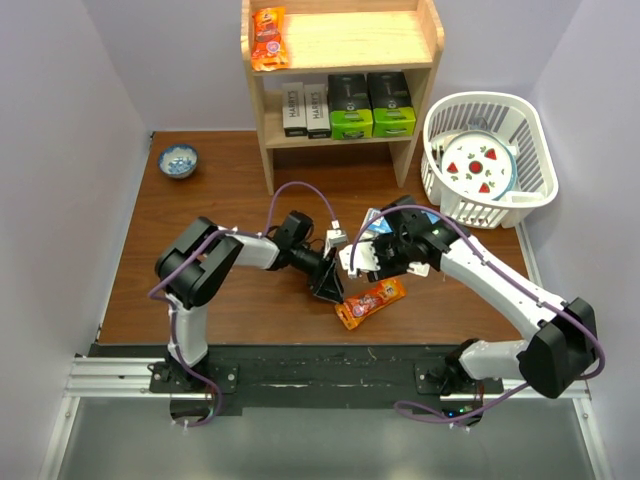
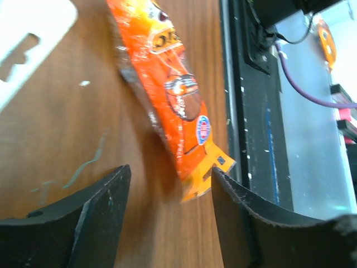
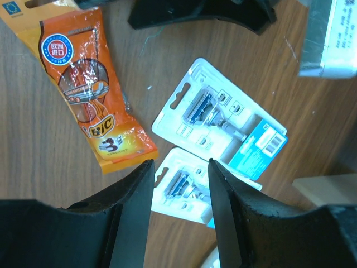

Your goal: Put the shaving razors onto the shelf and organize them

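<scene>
Shelving partly complete.
Boxed razors stand on the shelf at 12 o'clock; two blister cards and an orange BIC packet remain on the counter, left gripper and right gripper jaws released, empty.

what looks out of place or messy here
Three packs lie loose on the table, not on the shelf: an orange packet lying aslant near the front edge, and two clear razor cards, crooked, corners meeting. The shelf's boxes stand tidily.
</scene>
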Controlling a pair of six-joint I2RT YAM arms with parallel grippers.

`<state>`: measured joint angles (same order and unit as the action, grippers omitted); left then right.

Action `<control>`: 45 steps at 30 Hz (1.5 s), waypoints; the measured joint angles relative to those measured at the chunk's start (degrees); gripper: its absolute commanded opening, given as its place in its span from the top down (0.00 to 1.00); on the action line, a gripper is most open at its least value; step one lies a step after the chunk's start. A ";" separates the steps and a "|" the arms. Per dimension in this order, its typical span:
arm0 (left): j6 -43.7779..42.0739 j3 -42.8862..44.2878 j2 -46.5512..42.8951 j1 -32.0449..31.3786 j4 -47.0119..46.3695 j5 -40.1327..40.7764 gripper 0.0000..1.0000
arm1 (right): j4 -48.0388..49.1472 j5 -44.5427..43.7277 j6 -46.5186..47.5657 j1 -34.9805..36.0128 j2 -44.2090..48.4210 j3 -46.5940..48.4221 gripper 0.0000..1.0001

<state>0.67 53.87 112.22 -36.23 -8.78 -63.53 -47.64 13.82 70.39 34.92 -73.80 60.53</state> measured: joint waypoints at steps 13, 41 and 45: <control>2.86 -1.18 0.61 -5.92 0.87 2.03 0.92 | 2.56 -0.85 -2.32 -0.61 0.04 -0.79 0.53; -3.26 29.97 -22.08 5.53 13.68 2.99 1.00 | 24.06 -17.77 -30.01 -16.87 -3.87 4.48 0.53; 2.14 40.61 -19.54 7.02 6.43 1.44 1.00 | 24.09 -17.77 -30.82 -16.87 -3.87 4.48 0.54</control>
<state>2.81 94.48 92.68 -29.21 -2.35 -62.08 -23.55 -3.95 39.57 18.04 -77.67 65.01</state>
